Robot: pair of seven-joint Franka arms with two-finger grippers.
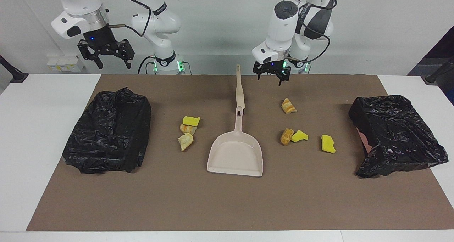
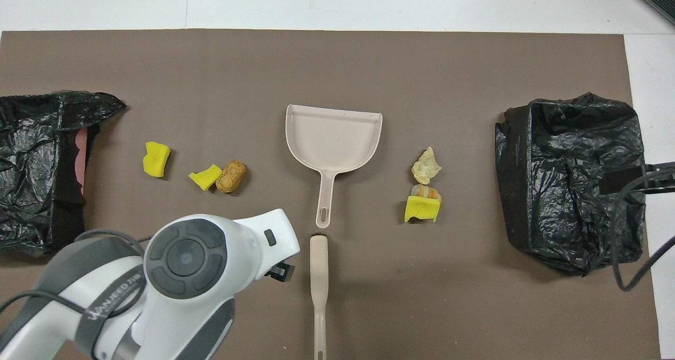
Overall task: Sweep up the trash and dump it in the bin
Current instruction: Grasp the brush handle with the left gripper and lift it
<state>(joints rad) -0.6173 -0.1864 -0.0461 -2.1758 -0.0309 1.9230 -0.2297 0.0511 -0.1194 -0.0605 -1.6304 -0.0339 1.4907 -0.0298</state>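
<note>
Your left claw (image 1: 272, 79) hangs spread and empty at upper centre of the facing view, beside the brush handle (image 1: 239, 88). Your right claw (image 1: 106, 56) waits spread at upper left. The trash (image 1: 188, 130) lies mid-frame on both sides of the dustpan (image 1: 236, 155).
</note>
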